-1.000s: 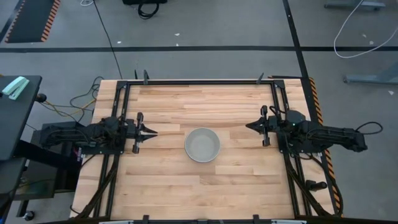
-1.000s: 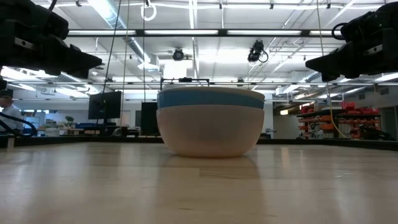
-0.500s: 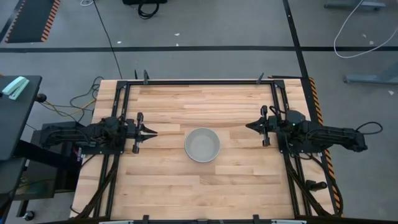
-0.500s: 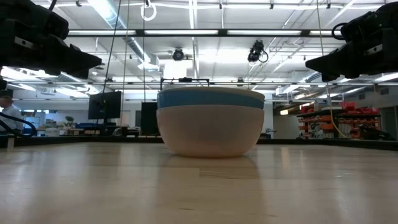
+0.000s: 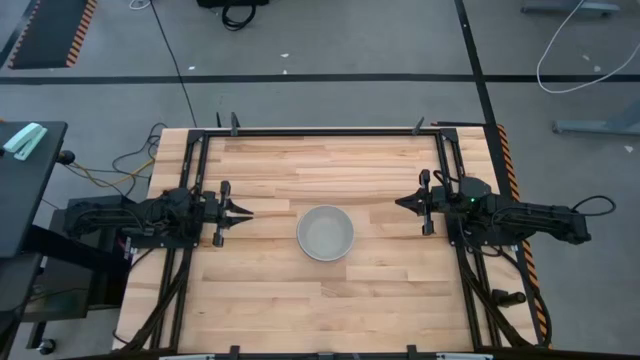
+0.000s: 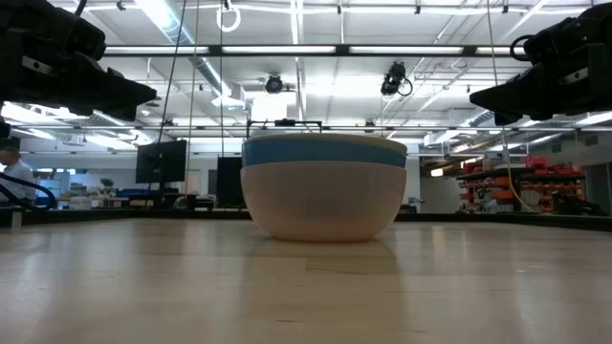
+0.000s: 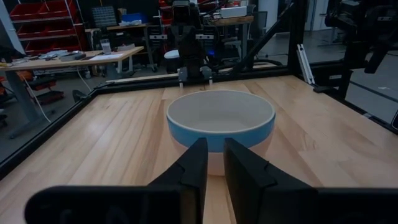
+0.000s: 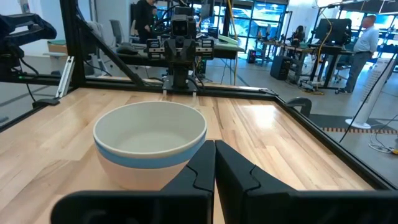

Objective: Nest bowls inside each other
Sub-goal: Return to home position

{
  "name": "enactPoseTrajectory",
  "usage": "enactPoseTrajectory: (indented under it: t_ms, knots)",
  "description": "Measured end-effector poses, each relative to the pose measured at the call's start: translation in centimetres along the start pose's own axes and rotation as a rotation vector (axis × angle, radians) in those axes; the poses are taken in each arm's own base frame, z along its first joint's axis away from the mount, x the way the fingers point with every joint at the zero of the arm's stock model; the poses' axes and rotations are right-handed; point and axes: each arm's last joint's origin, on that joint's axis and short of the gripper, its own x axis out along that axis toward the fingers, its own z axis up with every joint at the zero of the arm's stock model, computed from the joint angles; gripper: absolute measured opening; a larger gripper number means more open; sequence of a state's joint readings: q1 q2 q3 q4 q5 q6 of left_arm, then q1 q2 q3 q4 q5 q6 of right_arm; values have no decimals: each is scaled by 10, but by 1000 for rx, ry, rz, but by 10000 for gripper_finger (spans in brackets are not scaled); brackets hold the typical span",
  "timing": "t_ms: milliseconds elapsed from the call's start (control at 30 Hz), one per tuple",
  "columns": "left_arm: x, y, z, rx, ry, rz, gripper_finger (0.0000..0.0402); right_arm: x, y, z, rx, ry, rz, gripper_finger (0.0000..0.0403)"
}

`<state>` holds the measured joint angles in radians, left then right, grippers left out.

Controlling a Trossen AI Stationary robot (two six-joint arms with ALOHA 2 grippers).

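Note:
Three bowls stand nested in one stack (image 5: 325, 233) at the table's middle, resting on the outer bowl's base. The grey-white bowl (image 7: 221, 112) is innermost. The blue bowl shows as a rim band (image 6: 323, 151). The pale salmon bowl (image 6: 323, 201) is outermost. My left gripper (image 5: 247, 213) hovers left of the stack, pointing at it, with its fingers (image 7: 199, 165) all but together and empty. My right gripper (image 5: 399, 203) hovers right of the stack, pointing at it, shut and empty, as the right wrist view (image 8: 214, 158) shows.
A black frame (image 5: 320, 131) runs round the wooden table's edges. Bare wood lies on every side of the stack. In the low view the arms hang above the table at the upper left (image 6: 86, 86) and upper right (image 6: 535, 86). People stand in the room beyond the table (image 8: 367, 37).

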<state>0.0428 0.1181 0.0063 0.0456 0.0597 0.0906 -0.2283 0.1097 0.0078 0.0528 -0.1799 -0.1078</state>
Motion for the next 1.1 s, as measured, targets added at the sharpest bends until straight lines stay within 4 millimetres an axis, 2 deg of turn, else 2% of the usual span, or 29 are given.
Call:
enactPoseTrajectory:
  t_ms: [1100]
  knots:
    - [0,0,0,0,-3,0,56,0,0,0,0,0,0,18]
